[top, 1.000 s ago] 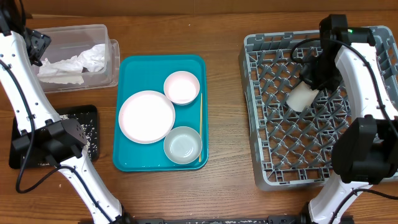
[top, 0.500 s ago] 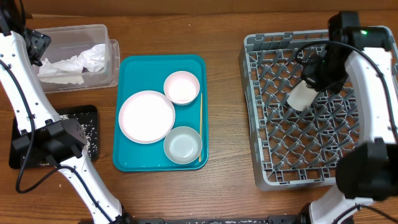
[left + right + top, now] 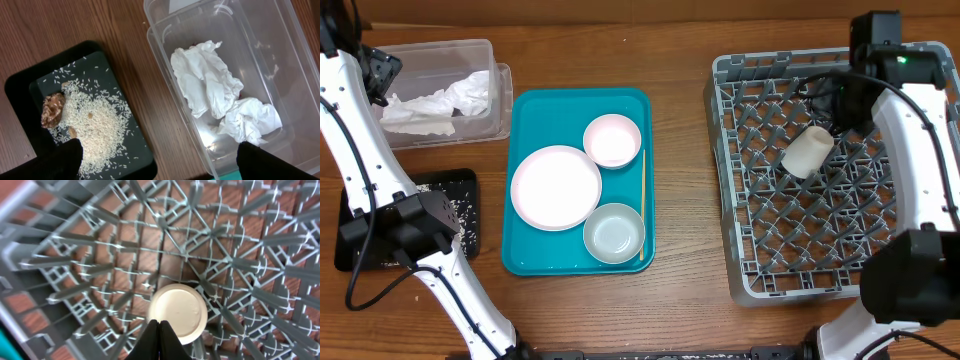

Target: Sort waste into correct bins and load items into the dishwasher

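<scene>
The small white cup [image 3: 807,152] lies tilted among the pegs of the grey dish rack [image 3: 725,200]. Its round end shows in the right wrist view [image 3: 178,311]. My right gripper [image 3: 160,323] is shut and empty, just above and behind the cup [image 3: 838,104]. My left gripper [image 3: 160,162] is open and empty, high over the black tray [image 3: 125,147] with rice [image 3: 95,120] and the clear tub [image 3: 165,65] holding napkins [image 3: 205,82]. The plate [image 3: 555,187], white bowl [image 3: 612,140], steel-sided bowl [image 3: 614,232] and chopstick [image 3: 642,200] sit on the teal tray.
The teal serving tray [image 3: 525,255] lies mid-table. The clear tub [image 3: 500,100] is at the back left and the black tray [image 3: 460,180] in front of it. Brown food bits [image 3: 52,110] lie beside the rice. Rack pegs surround the cup.
My right gripper stayed shut and rose a little above the cup. The cup still rests in the rack. The left arm has not moved.
</scene>
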Action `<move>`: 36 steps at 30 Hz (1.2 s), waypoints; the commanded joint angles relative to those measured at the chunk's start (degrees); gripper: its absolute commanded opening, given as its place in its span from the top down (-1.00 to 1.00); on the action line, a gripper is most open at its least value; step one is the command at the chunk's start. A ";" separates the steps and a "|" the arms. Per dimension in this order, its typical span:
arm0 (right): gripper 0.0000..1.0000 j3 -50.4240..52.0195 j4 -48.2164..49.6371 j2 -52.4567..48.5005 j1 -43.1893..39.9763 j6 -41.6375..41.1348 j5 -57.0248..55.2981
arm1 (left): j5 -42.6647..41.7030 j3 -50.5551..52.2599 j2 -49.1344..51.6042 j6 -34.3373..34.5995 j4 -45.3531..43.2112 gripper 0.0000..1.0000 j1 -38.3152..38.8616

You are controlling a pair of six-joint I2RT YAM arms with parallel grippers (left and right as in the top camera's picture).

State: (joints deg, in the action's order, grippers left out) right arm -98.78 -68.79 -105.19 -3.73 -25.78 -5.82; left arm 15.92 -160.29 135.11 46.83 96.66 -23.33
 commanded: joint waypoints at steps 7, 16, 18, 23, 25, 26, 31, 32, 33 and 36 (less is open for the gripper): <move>0.92 0.96 -2.60 -4.72 -0.15 -0.76 1.07 | 0.98 -1.05 -1.36 0.96 0.13 -1.00 0.11; 0.92 0.72 -7.63 -4.76 -0.15 0.52 6.58 | 0.98 -1.05 -1.36 0.96 0.13 -1.00 0.11; 0.92 -0.04 -9.42 -4.70 -0.15 0.52 7.65 | 0.98 -1.05 -1.36 0.96 0.13 -1.00 0.11; 0.92 -3.10 -13.77 -1.90 -0.09 1.75 12.02 | 0.98 -1.05 -1.36 0.96 0.13 -1.00 0.11; 0.92 -4.28 -14.75 0.37 -0.09 2.29 13.86 | 0.98 -1.05 -1.36 0.96 0.13 -1.00 0.11; 0.92 -4.72 -14.97 1.64 -0.07 2.32 14.38 | 0.98 -1.05 -1.36 0.96 0.13 -1.00 0.11; 0.92 -5.40 -14.01 8.59 1.42 4.61 19.76 | 0.98 -1.05 -1.36 0.96 0.13 -1.00 0.11; 0.92 -5.40 -13.22 9.88 2.49 6.36 22.86 | 0.98 -1.05 -1.36 0.96 0.13 -1.00 0.11; 0.87 -5.40 -12.52 10.75 3.69 7.56 25.44 | 0.98 -1.05 -1.36 0.96 0.13 -1.00 0.11; 0.43 -5.40 -10.58 11.89 8.74 8.22 29.09 | 0.98 -1.05 -1.36 0.96 0.13 -1.00 0.11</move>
State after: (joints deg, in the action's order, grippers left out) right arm -102.94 -80.55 -95.15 0.03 -20.34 15.68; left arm 15.92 -160.29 135.11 46.83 96.66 -23.33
